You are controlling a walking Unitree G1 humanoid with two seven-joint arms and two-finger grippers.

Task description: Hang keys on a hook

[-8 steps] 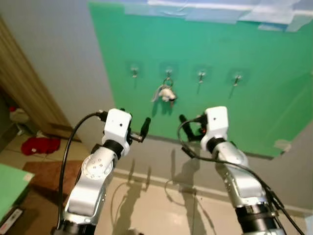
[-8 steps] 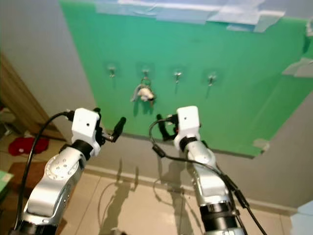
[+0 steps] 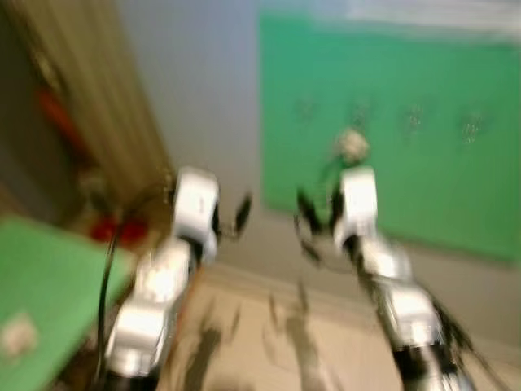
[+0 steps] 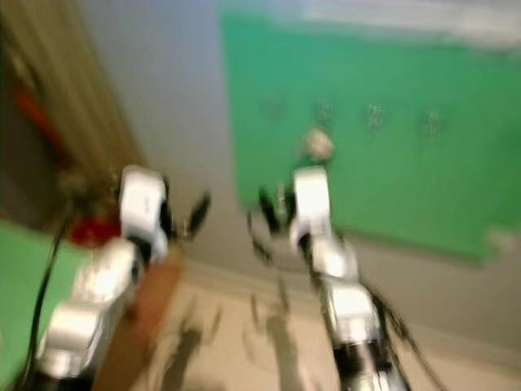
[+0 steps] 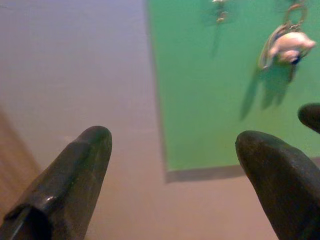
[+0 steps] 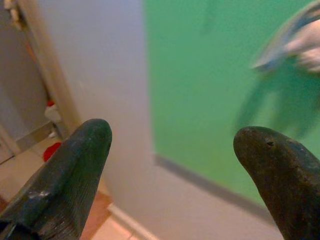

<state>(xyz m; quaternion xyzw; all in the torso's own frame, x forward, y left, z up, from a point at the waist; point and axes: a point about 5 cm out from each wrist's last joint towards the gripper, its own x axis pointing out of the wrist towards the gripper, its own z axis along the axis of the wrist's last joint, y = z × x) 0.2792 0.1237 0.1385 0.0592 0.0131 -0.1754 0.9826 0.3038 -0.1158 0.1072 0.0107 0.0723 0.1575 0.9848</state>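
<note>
Already the keys (image 5: 287,45) hang from a hook on the green board (image 5: 210,110), beyond both empty, parted jaws, so nothing needs holding.

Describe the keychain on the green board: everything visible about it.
The keychain is a pale pinkish-white charm, soft or plush by the look, with a small dark spot, on a thin metal ring with a loop beside it. It hangs from a small hook on the green board, casting a shadow. Neither gripper touches it. Individual keys cannot be made out.
</note>
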